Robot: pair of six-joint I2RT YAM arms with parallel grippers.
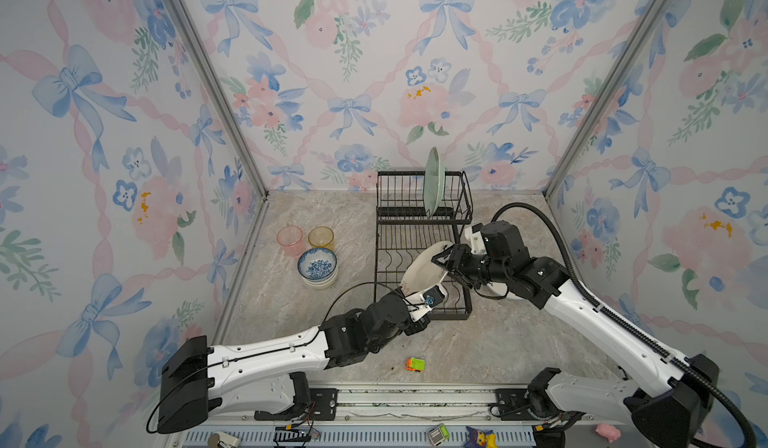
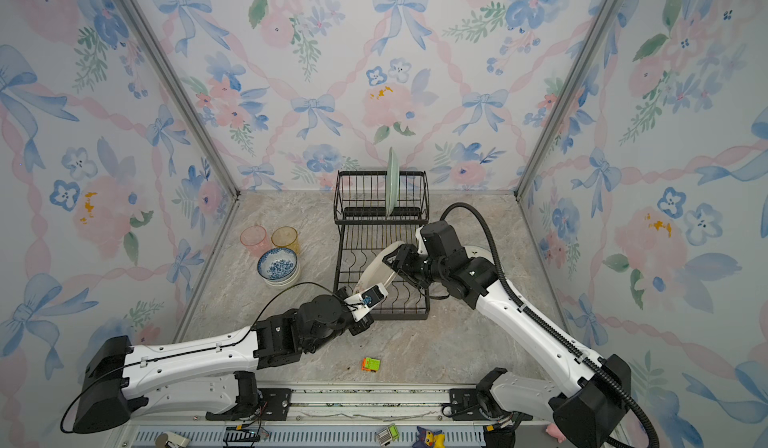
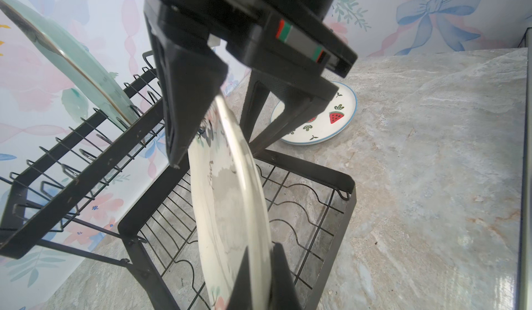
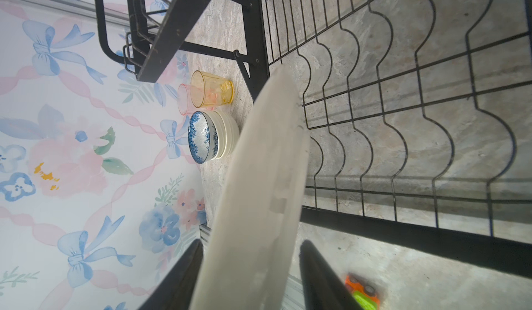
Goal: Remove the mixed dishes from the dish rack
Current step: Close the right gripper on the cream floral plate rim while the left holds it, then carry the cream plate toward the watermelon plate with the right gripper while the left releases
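Well left of the left gripper's (image 3: 263, 271) fingers, a pink glass (image 1: 290, 238), an amber glass (image 1: 321, 238) and a stack of bowls (image 1: 317, 265) stood on the table (image 1: 519, 342). Those fingers were clamped on the lower edge of the cream plate (image 1: 422, 273), which was tilted over the rack's (image 1: 451, 316) lower tray, while the right gripper's (image 4: 252, 242) fingers stood apart astride its upper rim. Beyond them a watermelon plate (image 3: 331, 115) lay flat on the table, and a green plate (image 1: 433, 184) stood in the upper basket.
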